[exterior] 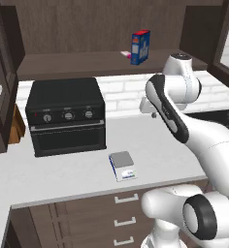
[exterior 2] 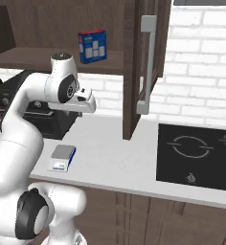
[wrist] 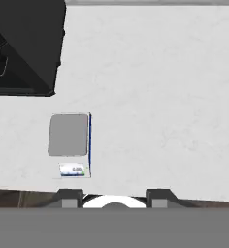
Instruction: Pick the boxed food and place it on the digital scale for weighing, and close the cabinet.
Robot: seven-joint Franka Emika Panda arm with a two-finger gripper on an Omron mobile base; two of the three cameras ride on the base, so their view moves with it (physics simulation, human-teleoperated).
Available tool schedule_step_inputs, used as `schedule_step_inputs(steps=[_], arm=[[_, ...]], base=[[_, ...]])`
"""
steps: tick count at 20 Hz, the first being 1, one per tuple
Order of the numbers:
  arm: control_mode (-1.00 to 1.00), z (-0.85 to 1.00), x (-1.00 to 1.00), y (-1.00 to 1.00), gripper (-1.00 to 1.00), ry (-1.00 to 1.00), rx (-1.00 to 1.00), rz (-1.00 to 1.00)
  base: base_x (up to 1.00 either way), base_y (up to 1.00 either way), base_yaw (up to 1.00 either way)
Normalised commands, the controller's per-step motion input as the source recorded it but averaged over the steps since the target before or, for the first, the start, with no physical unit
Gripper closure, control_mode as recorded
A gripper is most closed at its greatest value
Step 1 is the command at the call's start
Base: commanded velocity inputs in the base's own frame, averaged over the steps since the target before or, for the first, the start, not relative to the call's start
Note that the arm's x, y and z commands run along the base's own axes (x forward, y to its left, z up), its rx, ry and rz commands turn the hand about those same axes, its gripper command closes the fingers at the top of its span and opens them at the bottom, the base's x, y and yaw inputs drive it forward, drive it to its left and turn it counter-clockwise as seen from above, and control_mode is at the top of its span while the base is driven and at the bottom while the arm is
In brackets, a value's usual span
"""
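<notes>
The boxed food (exterior: 140, 47) (exterior 2: 92, 46), a blue-sided carton, stands upright on the bottom shelf of the open cabinet (exterior: 87, 65). One cabinet door (exterior 2: 141, 62) juts out toward me, with its silver bar handle (exterior 2: 148, 62) facing the stove side. On the white counter, near the front edge, lies the digital scale (exterior: 122, 165) (exterior 2: 62, 158) (wrist: 70, 143), its grey plate bare. My gripper (wrist: 114, 196) hangs above the counter, looking down, a little to the right of the scale in the hand view. It is open, with nothing between its fingertips (wrist: 70, 196).
A black toaster oven (exterior: 68, 116) (wrist: 19, 48) stands on the counter behind the scale. A tiny pink-and-white item (exterior: 126, 54) lies beside the carton. A black cooktop (exterior 2: 196, 158) is set into the counter at the right. Drawers (exterior: 126, 213) run below.
</notes>
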Motion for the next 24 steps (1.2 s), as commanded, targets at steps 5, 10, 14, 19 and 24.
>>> schedule_step_inputs(steps=[5, 10, 14, 19, 24], arm=[[-1.00, 0.08, -0.42, 0.04, -1.00, -0.12, -0.02, 0.00], [-1.00, 0.05, -0.67, 0.24, -1.00, -0.22, -0.11, 0.01], [-1.00, 0.51, -0.57, 0.21, -1.00, -0.25, -0.05, 0.00], [-1.00, 0.86, -0.34, 0.20, -1.00, -0.29, 0.00, -0.06], [-1.00, 0.87, -0.15, 0.11, -1.00, -0.27, 0.00, -0.03]], base=[[0.00, 0.00, 0.00], [0.00, 0.00, 0.00], [0.00, 0.00, 0.00], [0.00, 0.00, 0.00], [0.00, 0.00, 0.00]])
